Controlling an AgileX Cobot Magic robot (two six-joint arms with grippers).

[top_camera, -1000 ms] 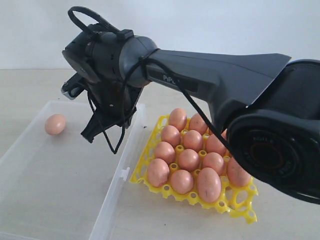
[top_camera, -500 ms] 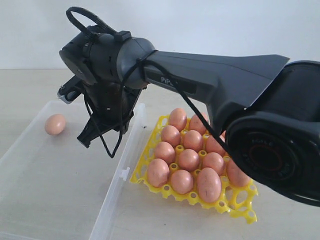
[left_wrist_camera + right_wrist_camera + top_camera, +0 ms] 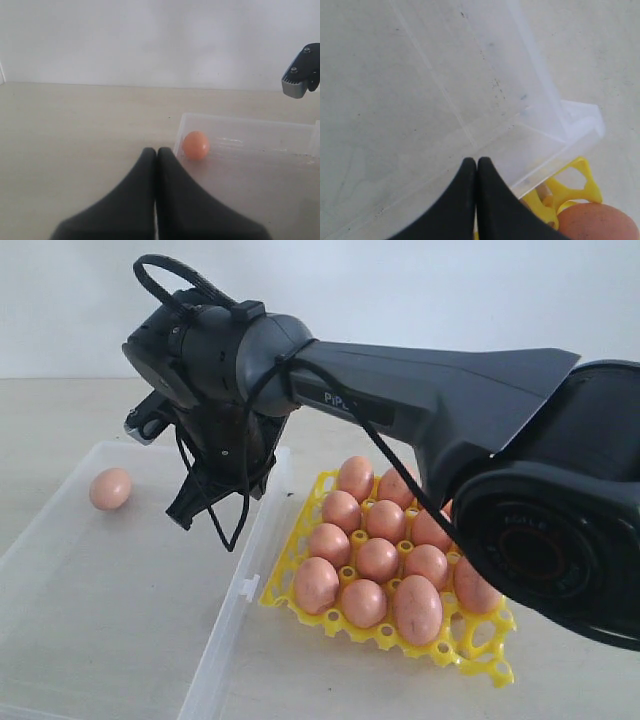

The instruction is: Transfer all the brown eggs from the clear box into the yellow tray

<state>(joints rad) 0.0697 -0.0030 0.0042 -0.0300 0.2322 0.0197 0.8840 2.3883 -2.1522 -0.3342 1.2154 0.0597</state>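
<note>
One brown egg lies alone at the far end of the clear box. Several brown eggs fill cups of the yellow tray, which stands beside the box. My right gripper hangs shut and empty over the box, near its tray-side wall and to the right of the lone egg. The right wrist view shows that gripper above the box wall, with a tray corner and an egg beside it. My left gripper is shut and empty, held up over bare table, some way back from the box and the lone egg.
The box and tray rest on a pale beige table in front of a white wall. A small clip tab sticks out of the box wall toward the tray. The right arm's dark body reaches over the tray.
My right gripper swung a little to the left and lower, then came back to nearly where it was. The lone egg has not moved.
</note>
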